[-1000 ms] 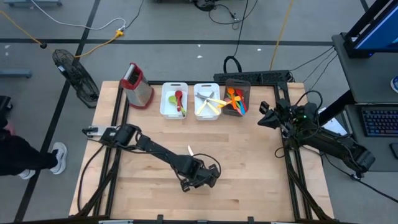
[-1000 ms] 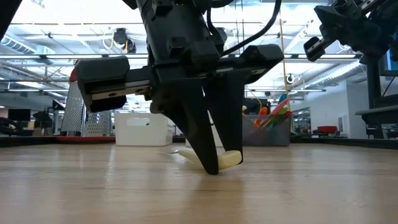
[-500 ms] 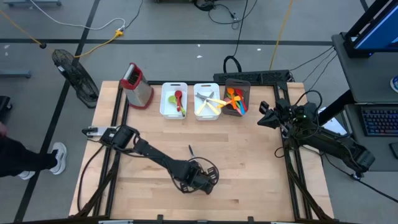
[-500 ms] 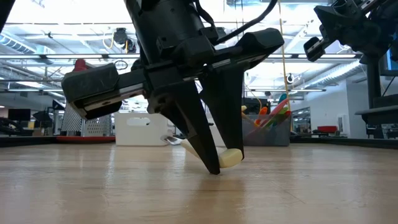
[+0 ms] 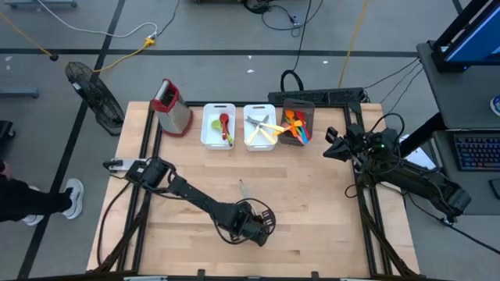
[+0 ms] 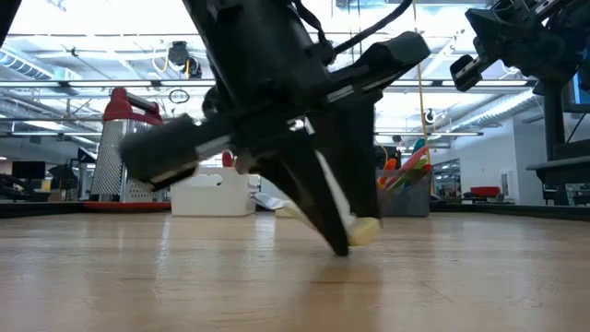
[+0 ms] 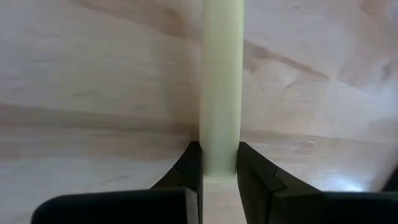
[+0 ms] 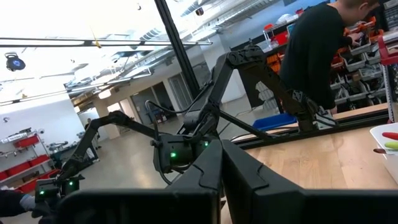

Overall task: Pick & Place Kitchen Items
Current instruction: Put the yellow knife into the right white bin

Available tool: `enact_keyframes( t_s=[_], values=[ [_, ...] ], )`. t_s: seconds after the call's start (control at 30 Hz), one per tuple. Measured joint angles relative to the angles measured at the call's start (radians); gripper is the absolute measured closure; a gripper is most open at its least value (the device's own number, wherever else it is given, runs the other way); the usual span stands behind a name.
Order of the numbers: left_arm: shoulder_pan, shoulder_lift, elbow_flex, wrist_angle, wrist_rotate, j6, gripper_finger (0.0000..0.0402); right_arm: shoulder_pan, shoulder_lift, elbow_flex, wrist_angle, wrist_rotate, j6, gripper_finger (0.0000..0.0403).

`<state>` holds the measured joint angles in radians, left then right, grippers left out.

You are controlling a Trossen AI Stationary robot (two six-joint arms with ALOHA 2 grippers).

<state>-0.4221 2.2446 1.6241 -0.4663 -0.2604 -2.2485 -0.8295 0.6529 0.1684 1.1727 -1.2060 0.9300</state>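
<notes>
Your item is a utensil w/ a pale cream handle (image 7: pixel 221 87), just lifted off the wooden table (image 5: pixel 312 226) near the front-centre; its thin metal end (image 5: pixel 241 187) points toward the bins. Left gripper (image 5: pixel 248 228) is clamped on the handle: in the left wrist view both fingers (image 7: pixel 186 168) press its sides, and in the low view the handle's butt end (image 6: pixel 364 232) sits at the fingertips, just above the tabletop.

No brand, label or readable writing anywhere you can see.

Vs the earlier frames: the left gripper has swung round a bit w/ the utensil in it, so the metal end has shifted slightly across the table, and in the low view the whole gripper now leans more, its tips farther right. Grip unchanged.

Along the back edge, unmoved: red-topped grater (image 5: pixel 172 107), white bin w/ green & red pieces (image 5: pixel 218 125), white bin w/ yellow-handled metal pieces (image 5: pixel 260 127), dark bin w/ orange & blue ones (image 5: pixel 297 121).

Right gripper (image 5: pixel 331 147) waits clenched shut, empty, at the table's right edge. A person in a dark top (image 8: pixel 317 46) stands beyond the table, seen in the right wrist view.
</notes>
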Motion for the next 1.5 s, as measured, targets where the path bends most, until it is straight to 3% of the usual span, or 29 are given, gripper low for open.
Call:
enact_keyframes(
  t_s=[0.3,0.57,0.8,0.97,1.23,1.5],
  values=[
    [0.005,0.005,-0.003,0.117,-0.114,0.077,0.0348,0.000,0.000,0.000,0.000,0.000,0.017,0.0399],
    [0.016,0.004,-0.002,0.383,-0.236,0.262,0.0348,0.000,0.008,0.000,0.000,0.003,0.086,0.0399],
    [0.063,0.004,-0.001,0.655,-0.249,0.438,0.0348,0.000,0.010,0.000,0.000,0.004,0.087,0.0399],
    [0.130,0.002,0.000,0.867,-0.183,0.583,0.0348,0.000,0.010,0.000,0.000,0.004,0.087,0.0399],
    [0.262,0.000,0.001,1.112,0.023,0.708,0.0348,0.000,0.010,0.000,0.000,0.004,0.106,0.0399],
    [0.335,0.000,0.001,1.180,0.079,0.729,0.0348,0.000,0.010,0.000,0.000,0.003,0.106,0.0399]
  ],
)
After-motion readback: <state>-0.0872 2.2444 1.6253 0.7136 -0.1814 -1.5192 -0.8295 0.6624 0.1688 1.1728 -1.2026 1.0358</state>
